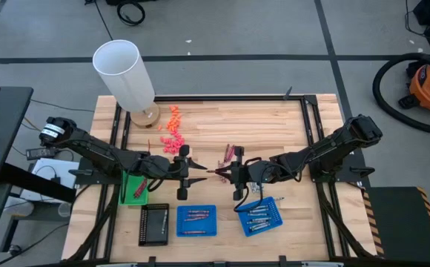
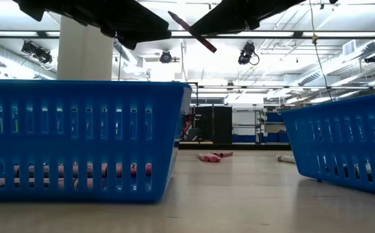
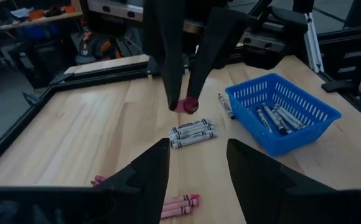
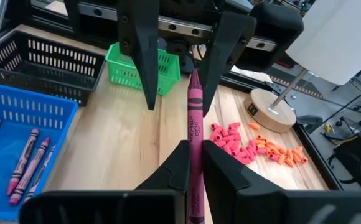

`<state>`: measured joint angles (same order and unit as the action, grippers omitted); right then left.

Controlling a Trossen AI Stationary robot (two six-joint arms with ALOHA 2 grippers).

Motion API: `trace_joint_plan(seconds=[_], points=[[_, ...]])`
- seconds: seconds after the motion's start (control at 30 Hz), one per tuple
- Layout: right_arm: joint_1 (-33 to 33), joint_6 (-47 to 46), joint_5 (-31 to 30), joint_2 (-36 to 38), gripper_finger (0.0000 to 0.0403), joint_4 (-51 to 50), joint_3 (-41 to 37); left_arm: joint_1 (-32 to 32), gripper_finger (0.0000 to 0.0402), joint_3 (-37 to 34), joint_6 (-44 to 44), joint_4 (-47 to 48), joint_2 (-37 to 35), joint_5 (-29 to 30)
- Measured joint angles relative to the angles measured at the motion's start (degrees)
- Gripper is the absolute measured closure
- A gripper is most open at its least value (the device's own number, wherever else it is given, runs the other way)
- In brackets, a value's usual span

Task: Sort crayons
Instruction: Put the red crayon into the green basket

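My right gripper is shut on a magenta crayon above the middle of the table. My left gripper faces it, open, with its fingertips standing on either side of the crayon's free tip; I cannot tell whether they touch it. In the high view the two grippers meet tip to tip, left and right. Loose grey crayons and magenta crayons lie flat on the wood below. My right gripper pinches the magenta crayon between its two fingers around the middle of its wrapper. The crayon lies across the fingers and sticks out past their ends toward the left gripper. It is lifted clear of the table, slanting a little.
Along the near edge stand a green tray, a black tray, a blue tray with maroon crayons and a blue tray with grey ones. Pink and orange erasers and a white lamp sit at the far left.
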<state>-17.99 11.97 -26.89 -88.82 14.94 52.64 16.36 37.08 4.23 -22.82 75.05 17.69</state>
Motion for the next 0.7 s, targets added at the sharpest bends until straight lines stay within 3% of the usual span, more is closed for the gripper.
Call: trace_joint_plan(seconds=[0.27, 0.7], points=[[0.1, -0.8, 3.2, 0.0, 0.0364, 0.0, 0.0, -0.1, 0.0230, 0.0, 2.4, -3.1, 0.0, 0.0], [0.6, -1.5, 2.7, 0.0, 0.0364, 1.3, 0.0, -0.2, 0.0230, 0.0, 5.3, -10.1, 3.1, 0.0]])
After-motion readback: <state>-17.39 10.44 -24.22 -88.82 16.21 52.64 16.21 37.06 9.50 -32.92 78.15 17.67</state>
